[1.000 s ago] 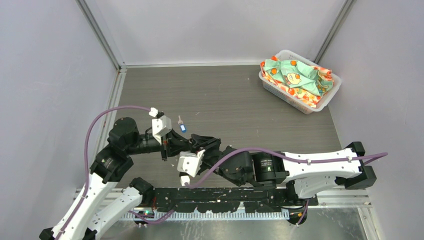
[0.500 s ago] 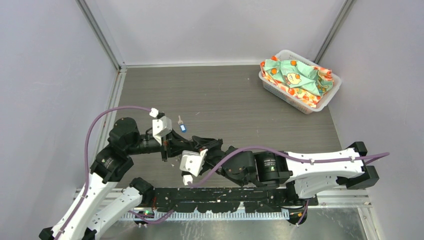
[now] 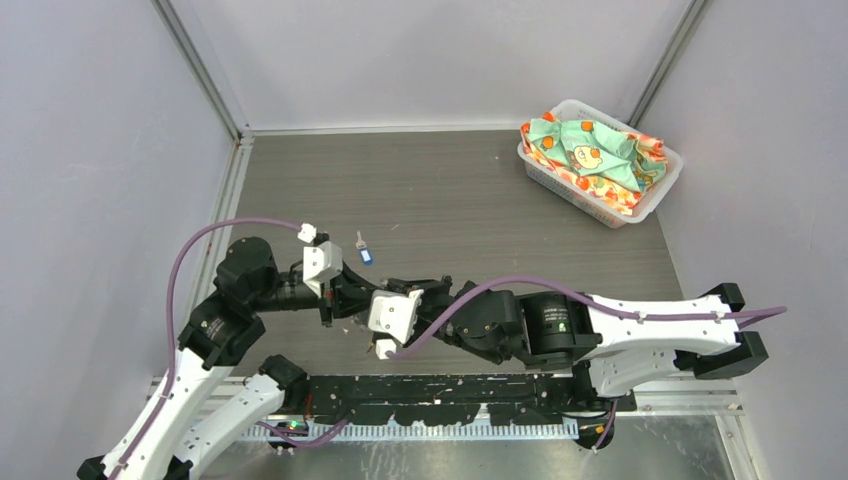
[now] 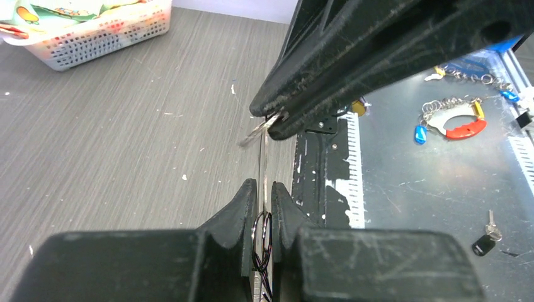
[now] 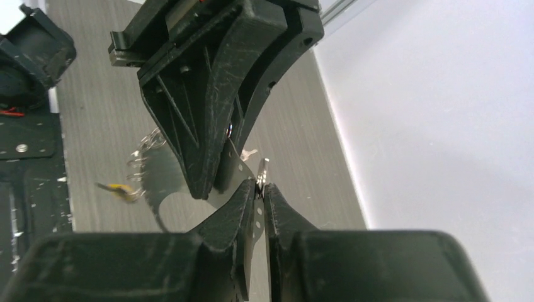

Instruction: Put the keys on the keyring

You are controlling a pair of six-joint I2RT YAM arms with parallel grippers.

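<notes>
From above, both arms met low and left of centre in the frame. The left claw (image 3: 347,296) and right claw (image 3: 368,303) were tip to tip, so whatever they held was hidden there. The blue key (image 3: 365,256) lay loose on the tabletop (image 3: 480,210) just above them, not yet threaded. Fetching it would need a free claw, and letting go could drop the ring. The basket (image 3: 567,188) sat far off at upper right. No writing was legible.

In the left wrist view, the left claw (image 4: 264,185) at bottom centre was clenched on the keyring (image 4: 265,157), seen edge-on as a thin strip. The right claw (image 4: 275,117) came in from upper right and pinched a silver tip (image 4: 252,134), apparently a separate small piece. With so thin a hold, any twist or pull apart could let the piece spring free. The black fingers could also knock together. A spare key bunch (image 4: 450,116) and a black fob (image 4: 483,244) lay at right. No labels could be read.

In the right wrist view, the right claw (image 5: 259,187) at bottom centre was closed on a small silver piece in front of the shiny band. The left claw (image 5: 213,187) reached down from the top. The keyring curved away to the left (image 5: 165,179), with the yellow key (image 5: 119,189) at its far left edge. Whether that key was threaded could not be told, and a jolt might shake it off. No writing was visible.
</notes>
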